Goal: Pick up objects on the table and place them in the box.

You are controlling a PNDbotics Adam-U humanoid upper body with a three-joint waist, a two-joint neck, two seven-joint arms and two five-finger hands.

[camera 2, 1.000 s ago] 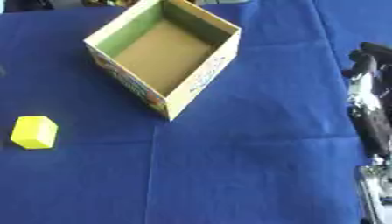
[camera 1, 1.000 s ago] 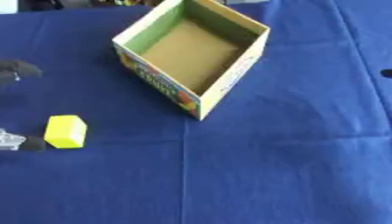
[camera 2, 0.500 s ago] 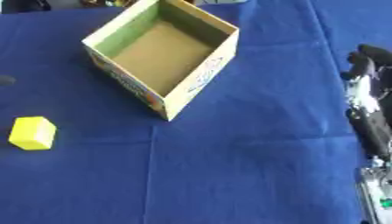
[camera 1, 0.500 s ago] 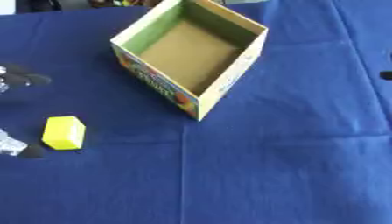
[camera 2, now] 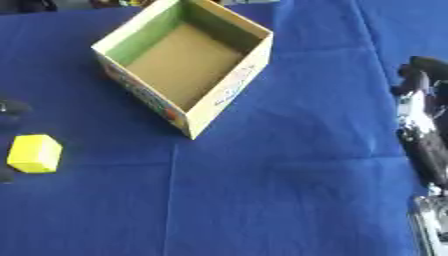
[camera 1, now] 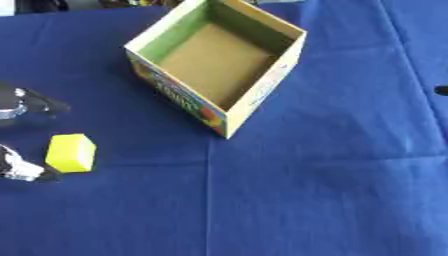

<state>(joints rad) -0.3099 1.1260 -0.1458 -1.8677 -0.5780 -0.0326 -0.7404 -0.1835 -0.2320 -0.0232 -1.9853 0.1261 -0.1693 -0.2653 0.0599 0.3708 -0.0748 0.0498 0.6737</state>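
Note:
A yellow block (camera 1: 70,152) lies on the blue cloth at the left, well short of the box. The open cardboard box (camera 1: 262,92) stands at the top centre, turned at an angle, with a brown floor and green inner walls; nothing shows inside it. My left hand (camera 1: 17,168) reaches in from the left edge, open. One finger hangs above the block's far side and another sits beside its near left corner, and I cannot tell whether it touches. My right hand (camera 2: 422,132) rests open along the right edge in the right eye view, far from the block.
The blue cloth (camera 1: 332,190) covers the whole table, with a crease running from the box's near corner toward me. A few dark things (camera 1: 39,5) show past the far edge at top left.
The upper finger of my left hand has come down and in toward the yellow block. The block, the box and the right hand have stayed put.

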